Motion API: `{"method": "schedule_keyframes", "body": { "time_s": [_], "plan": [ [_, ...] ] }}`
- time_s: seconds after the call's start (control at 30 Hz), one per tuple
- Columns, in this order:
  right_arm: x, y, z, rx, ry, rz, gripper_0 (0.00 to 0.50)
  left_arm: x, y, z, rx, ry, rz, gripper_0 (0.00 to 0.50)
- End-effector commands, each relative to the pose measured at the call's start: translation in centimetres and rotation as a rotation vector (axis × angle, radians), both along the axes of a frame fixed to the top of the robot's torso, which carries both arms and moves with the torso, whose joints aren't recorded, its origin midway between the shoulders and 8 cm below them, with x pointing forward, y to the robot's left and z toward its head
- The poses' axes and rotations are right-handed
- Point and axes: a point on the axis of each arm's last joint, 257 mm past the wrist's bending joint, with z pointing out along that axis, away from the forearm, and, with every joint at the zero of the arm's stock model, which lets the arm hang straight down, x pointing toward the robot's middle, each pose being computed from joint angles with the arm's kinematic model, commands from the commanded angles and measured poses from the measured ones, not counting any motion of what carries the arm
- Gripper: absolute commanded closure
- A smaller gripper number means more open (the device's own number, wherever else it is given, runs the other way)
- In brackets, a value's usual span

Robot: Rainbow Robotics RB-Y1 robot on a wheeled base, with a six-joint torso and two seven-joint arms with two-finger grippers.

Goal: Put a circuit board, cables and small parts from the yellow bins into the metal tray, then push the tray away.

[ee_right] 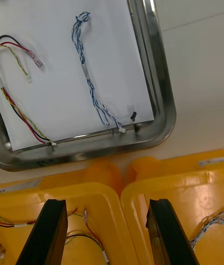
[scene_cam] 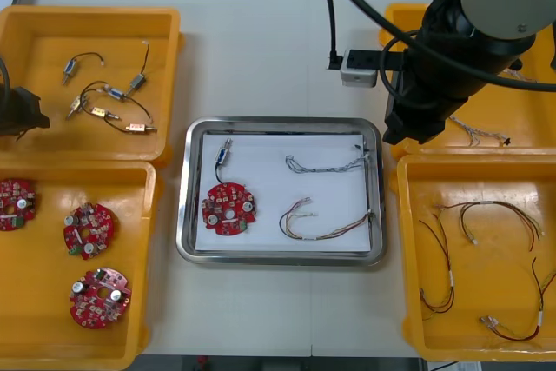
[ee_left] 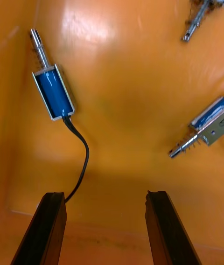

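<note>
The metal tray (scene_cam: 196, 249), white inside, holds a red circuit board (scene_cam: 228, 208), a small metal part (scene_cam: 224, 155), a blue and white cable (scene_cam: 328, 162) and a red and yellow cable (scene_cam: 321, 221). My right gripper (scene_cam: 404, 128) hangs just right of the tray's far right corner, over the rims of the two right bins. In its wrist view it (ee_right: 107, 227) is open and holds nothing, with the blue and white cable (ee_right: 86, 69) beyond. My left gripper (scene_cam: 22, 110) hovers over the far left bin; open (ee_left: 105, 223), it sits above a blue-bodied small metal part (ee_left: 53, 90).
The far left bin (scene_cam: 87, 15) holds several small metal parts with black leads. Three circuit boards lie in the near left bin (scene_cam: 143, 258). Red and black cables lie in the near right bin (scene_cam: 413, 258), blue and white cables in the far right bin (scene_cam: 395, 19).
</note>
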Motion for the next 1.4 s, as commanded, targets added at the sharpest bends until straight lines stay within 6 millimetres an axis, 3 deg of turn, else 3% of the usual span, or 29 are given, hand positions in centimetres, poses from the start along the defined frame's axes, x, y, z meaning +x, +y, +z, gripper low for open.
{"method": "schedule_keyframes", "body": {
  "time_s": [0.03,0.23,0.47,0.77,0.97,1.1,1.3,1.4],
  "plan": [
    [0.5,-2.1,3.1,0.087,-0.038,-0.158,0.0,2.3,2.1,4.5,0.117,-0.088,-0.054,0.0],
    [0.7,-4.7,3.7,0.154,-0.04,-0.335,0.0,2.7,2.5,4.6,0.143,-0.098,-0.054,0.0],
    [0.8,-8.5,3.1,0.171,-0.062,-0.576,0.0,2.5,3.3,3.4,0.155,-0.079,-0.053,0.0],
    [0.6,-11.9,2.8,0.208,-0.1,-0.83,0.0,2.4,3.2,2.4,0.163,-0.061,-0.054,0.0],
    [-0.5,-13.8,2.5,0.259,-0.113,-0.951,0.0,2.4,3.1,1.9,0.165,-0.052,-0.058,0.053],
    [-1.5,-15.1,2.2,0.291,-0.116,-1.034,0.0,2.4,2.9,1.7,0.163,-0.048,-0.061,0.132],
    [-2.9,-16.4,1.7,0.35,-0.11,-1.154,0.0,2.5,2.4,1.4,0.159,-0.048,-0.067,0.479],
    [-3.5,-16.9,1.5,0.377,-0.104,-1.206,0.0,2.6,2.3,1.3,0.154,-0.049,-0.067,0.5]
  ]
}}
